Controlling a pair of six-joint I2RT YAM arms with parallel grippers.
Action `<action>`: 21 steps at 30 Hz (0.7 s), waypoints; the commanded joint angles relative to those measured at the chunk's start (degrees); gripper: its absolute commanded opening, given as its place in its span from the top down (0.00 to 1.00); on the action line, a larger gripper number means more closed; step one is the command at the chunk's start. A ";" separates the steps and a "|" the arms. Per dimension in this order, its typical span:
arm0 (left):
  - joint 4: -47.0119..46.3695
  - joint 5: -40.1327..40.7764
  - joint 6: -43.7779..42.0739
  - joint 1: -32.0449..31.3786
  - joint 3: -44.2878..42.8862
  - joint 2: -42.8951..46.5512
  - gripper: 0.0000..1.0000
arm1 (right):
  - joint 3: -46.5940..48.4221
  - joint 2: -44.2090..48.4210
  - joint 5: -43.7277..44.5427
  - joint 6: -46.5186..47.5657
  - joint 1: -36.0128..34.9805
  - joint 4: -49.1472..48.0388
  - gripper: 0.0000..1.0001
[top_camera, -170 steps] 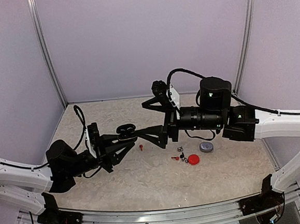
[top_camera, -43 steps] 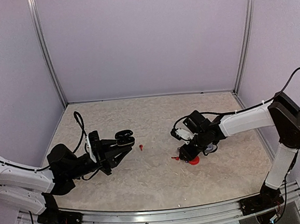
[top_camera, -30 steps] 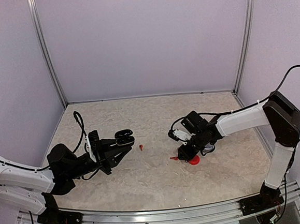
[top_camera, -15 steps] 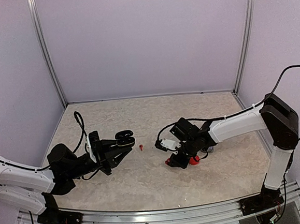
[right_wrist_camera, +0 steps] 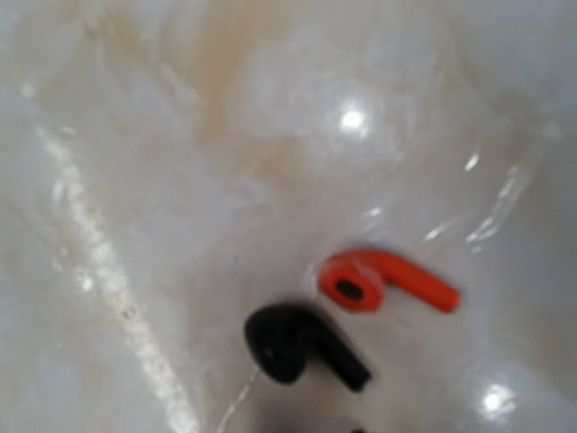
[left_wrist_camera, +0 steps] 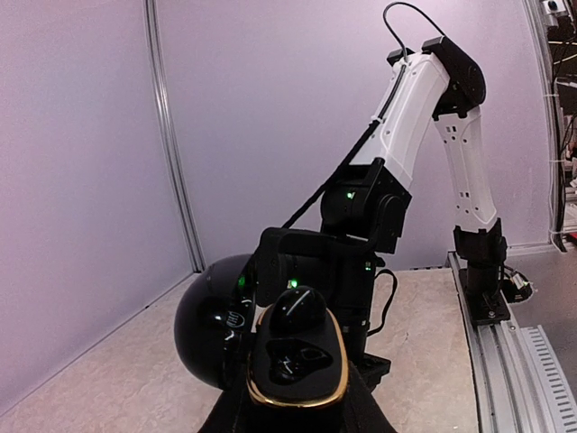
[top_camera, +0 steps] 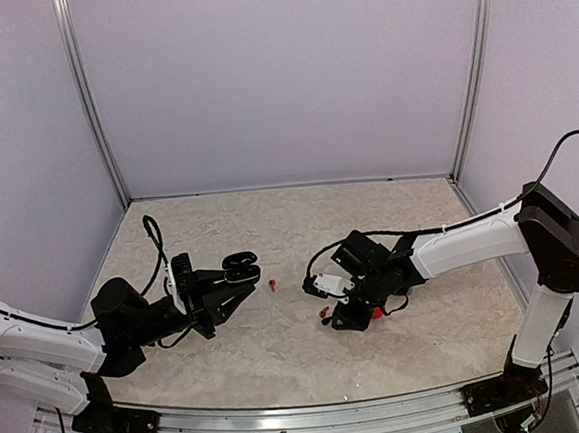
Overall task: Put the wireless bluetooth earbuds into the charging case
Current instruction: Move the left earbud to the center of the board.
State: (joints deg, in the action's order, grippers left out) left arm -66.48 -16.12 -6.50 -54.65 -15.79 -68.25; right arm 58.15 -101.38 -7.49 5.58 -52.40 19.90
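My left gripper (top_camera: 236,273) is shut on the open black charging case (left_wrist_camera: 297,356) with a gold rim and holds it above the table on the left. A black earbud (left_wrist_camera: 302,311) sits in the far slot, and the near slot (left_wrist_camera: 297,361) is empty. My right gripper (top_camera: 340,319) is low over the table near the middle, pointing down. Its fingers do not show in the right wrist view. Just below it a black earbud (right_wrist_camera: 302,347) and a red earbud (right_wrist_camera: 383,281) lie side by side on the table. Another red earbud (top_camera: 272,283) lies near the case.
A red case (top_camera: 377,313) lies on the table just right of my right gripper, partly behind it. The open lid (left_wrist_camera: 212,320) of the black case is on its far side. The right arm (top_camera: 462,243) stretches in from the right edge.
My right gripper has slid left and a little nearer along the table, away from the red case. The left arm and the black case have not moved.
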 commanded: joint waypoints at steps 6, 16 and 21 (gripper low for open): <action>-0.80 -0.47 -0.11 0.42 -0.12 0.84 1.00 | 2.68 2.52 -1.53 8.75 -0.23 1.79 0.67; -0.58 -0.83 0.01 0.56 0.50 1.68 1.00 | 8.37 -4.23 -1.09 10.05 -0.73 4.63 0.61; -0.65 -0.92 0.07 0.60 0.74 1.88 1.00 | 9.51 -6.26 -1.36 10.37 -0.78 5.02 0.61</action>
State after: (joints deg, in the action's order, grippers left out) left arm -66.43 -16.32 -6.48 -54.65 -15.79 -67.33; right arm 65.89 -105.93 -8.60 14.81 -52.71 23.66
